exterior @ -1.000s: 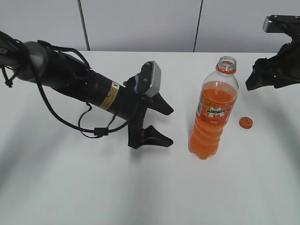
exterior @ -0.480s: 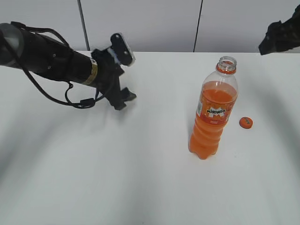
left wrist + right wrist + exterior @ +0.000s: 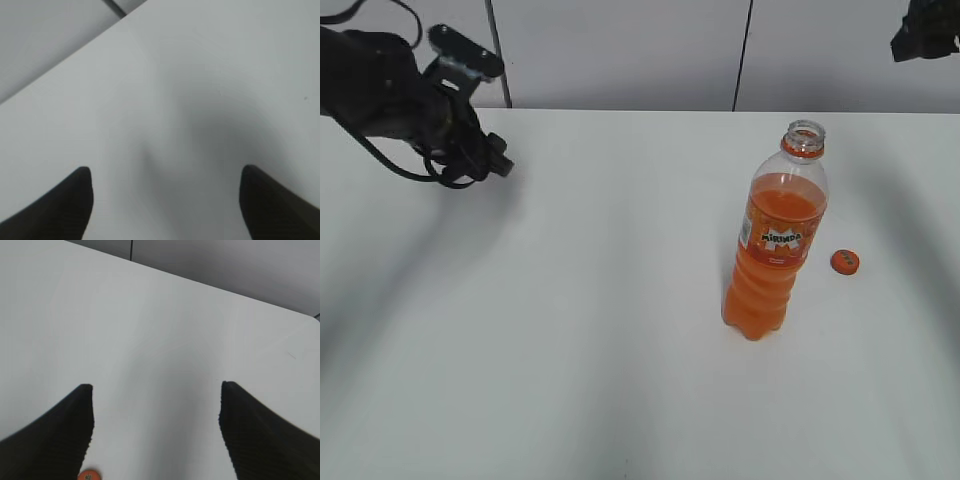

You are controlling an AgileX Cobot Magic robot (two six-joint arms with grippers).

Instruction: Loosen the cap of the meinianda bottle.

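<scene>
The meinianda bottle [image 3: 775, 240] stands upright on the white table, right of centre, with its mouth uncovered. The orange cap [image 3: 844, 262] lies flat on the table just right of the bottle; its edge also shows at the bottom of the right wrist view [image 3: 89, 475]. My left gripper [image 3: 485, 160] is open and empty at the far left, well away from the bottle. In the left wrist view [image 3: 165, 175] the jaws are wide apart over bare table. My right gripper [image 3: 156, 395] is open and empty; only a dark part of it shows at the exterior view's top right corner [image 3: 925, 30].
The white table [image 3: 600, 330] fills the scene. A grey panelled wall [image 3: 620, 50] runs along its far edge.
My left arm has drawn back from beside the bottle to the far left and upward. My right arm has pulled up and away to the top right corner. Bottle and cap have not moved.
</scene>
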